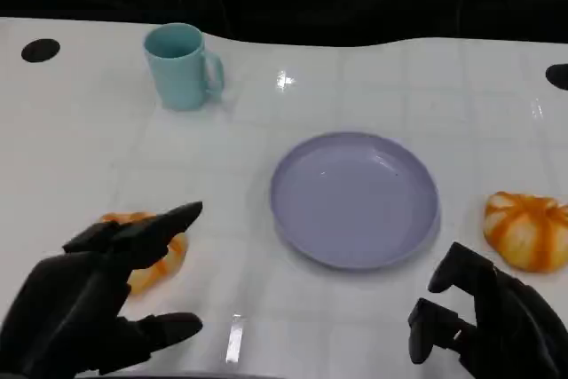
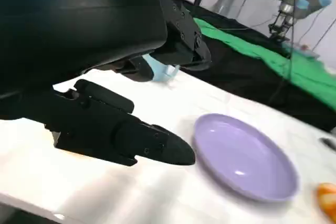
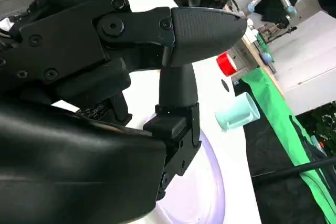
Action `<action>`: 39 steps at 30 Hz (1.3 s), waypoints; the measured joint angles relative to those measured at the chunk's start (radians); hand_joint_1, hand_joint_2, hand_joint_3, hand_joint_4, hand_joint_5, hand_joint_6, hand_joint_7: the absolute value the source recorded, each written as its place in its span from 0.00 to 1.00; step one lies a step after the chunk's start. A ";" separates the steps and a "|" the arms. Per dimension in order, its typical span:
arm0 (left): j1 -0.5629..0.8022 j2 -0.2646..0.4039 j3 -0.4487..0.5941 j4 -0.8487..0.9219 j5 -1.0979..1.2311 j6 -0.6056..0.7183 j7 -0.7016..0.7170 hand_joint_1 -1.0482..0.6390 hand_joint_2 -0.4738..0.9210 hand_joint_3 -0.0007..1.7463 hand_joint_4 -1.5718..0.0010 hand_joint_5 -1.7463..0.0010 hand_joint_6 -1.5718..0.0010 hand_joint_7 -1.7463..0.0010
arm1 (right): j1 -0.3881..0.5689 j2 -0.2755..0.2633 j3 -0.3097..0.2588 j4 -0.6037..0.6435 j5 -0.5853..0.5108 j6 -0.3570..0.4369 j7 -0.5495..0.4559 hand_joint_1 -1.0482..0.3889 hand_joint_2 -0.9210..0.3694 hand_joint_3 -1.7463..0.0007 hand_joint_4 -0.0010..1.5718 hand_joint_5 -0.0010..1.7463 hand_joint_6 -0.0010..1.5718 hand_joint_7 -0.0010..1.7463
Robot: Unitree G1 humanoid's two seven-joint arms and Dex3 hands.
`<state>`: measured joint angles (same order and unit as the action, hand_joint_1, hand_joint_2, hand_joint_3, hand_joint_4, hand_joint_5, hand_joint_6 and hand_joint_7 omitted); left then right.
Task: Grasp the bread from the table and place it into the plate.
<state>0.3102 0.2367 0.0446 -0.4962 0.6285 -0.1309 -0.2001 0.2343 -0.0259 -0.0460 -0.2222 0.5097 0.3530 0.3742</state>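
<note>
Reach step: left hand [image 1: 98, 308] spread, empty, poised over bread [image 1: 146, 264] left of plate [image 1: 355, 200]. Next: lower, close around bread. Right hand [image 1: 493, 321] curled, empty.

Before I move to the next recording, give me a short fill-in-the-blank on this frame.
1. The plate holds ____.
2. The left hand hovers over the ____, fingers spread.
3. Beyond the plate stands a light blue ____.
4. The bread near the right hand lies on the ____.

Missing words: nothing; bread; mug; table
</note>
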 measured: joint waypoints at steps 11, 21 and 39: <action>-0.003 0.033 -0.047 -0.082 0.150 0.158 -0.064 0.30 0.99 0.00 0.96 0.92 0.85 1.00 | 0.000 0.002 0.002 0.000 0.000 0.000 0.000 0.34 0.00 0.74 0.49 1.00 0.32 1.00; -0.048 0.064 -0.084 -0.071 0.235 0.200 -0.100 0.37 0.93 0.00 0.97 0.94 0.88 1.00 | 0.001 0.002 0.002 0.002 -0.002 -0.003 0.001 0.34 0.00 0.74 0.49 1.00 0.32 1.00; -0.417 0.162 -0.272 0.340 0.397 0.356 -0.211 0.36 0.94 0.00 0.98 0.96 0.91 1.00 | -0.001 0.004 0.005 0.008 -0.006 -0.021 0.006 0.34 0.00 0.73 0.49 1.00 0.32 1.00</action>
<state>-0.1068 0.3989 -0.2272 -0.1563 1.0253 0.2250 -0.4114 0.2336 -0.0216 -0.0415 -0.2147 0.5035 0.3324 0.3803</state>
